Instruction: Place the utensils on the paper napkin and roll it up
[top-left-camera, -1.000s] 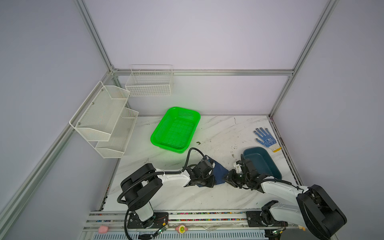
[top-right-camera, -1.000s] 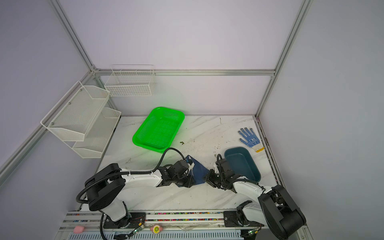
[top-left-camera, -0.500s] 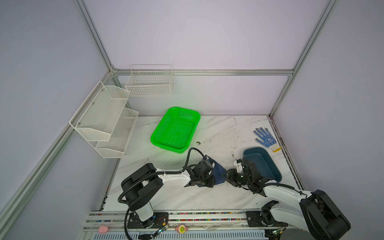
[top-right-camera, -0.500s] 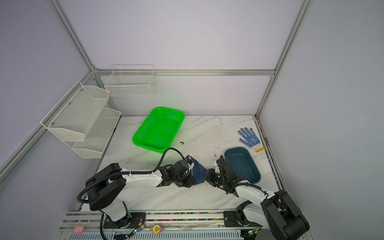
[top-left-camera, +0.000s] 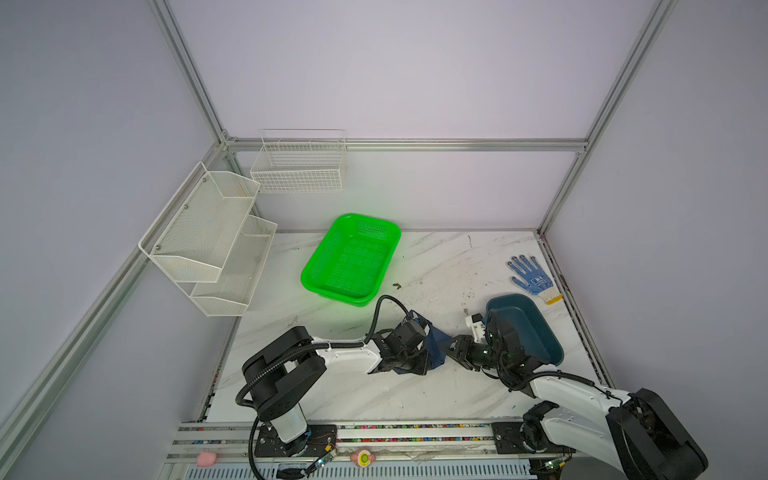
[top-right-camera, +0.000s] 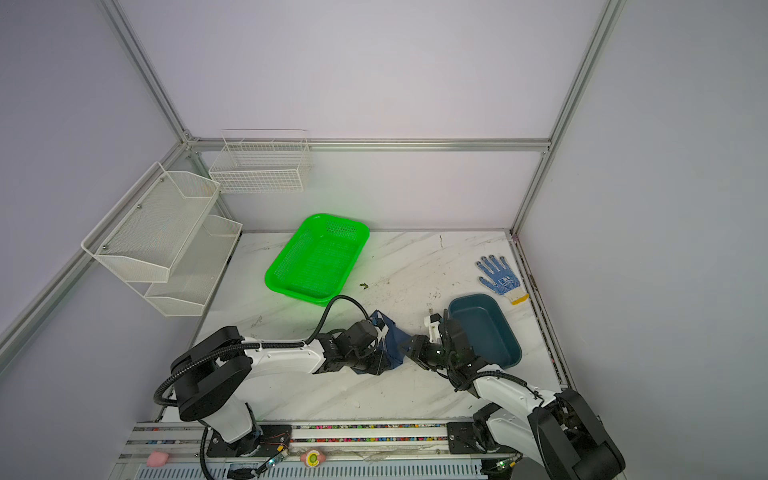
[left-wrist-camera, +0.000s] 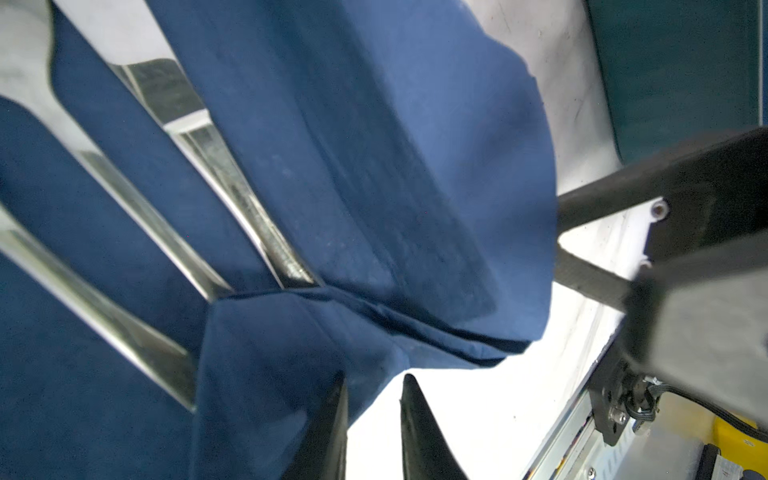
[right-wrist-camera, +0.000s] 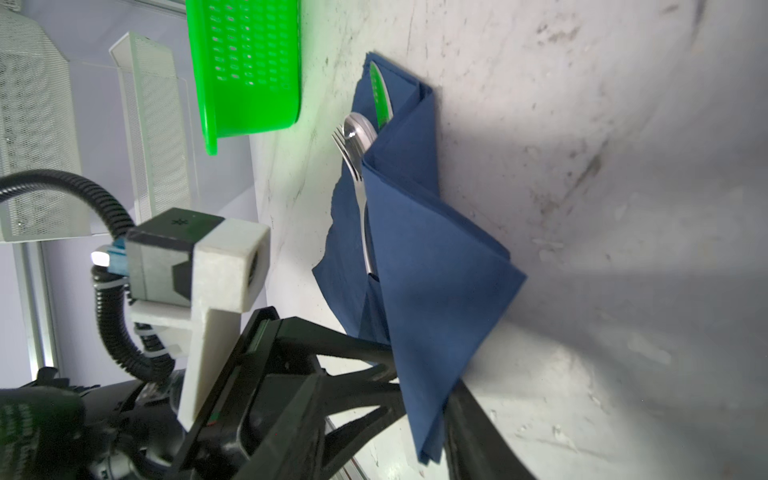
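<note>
**Soft Bright Light, Blur Up Close**

Both top views are lit softly and evenly. A green glow is thrown on the table (top-left-camera: 415, 395) by the green basket (top-left-camera: 353, 257). In the left wrist view the utensils (left-wrist-camera: 245, 208) are blurred, and shiny glare is seen on them. In the right wrist view a grey shadow is cast beside the paper napkin (right-wrist-camera: 415, 249).

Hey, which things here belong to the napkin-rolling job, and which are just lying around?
Job: paper napkin, fork, spoon, third shiny utensil.
Lying about: green basket, teal tray, dotted work glove, white wall racks.
</note>
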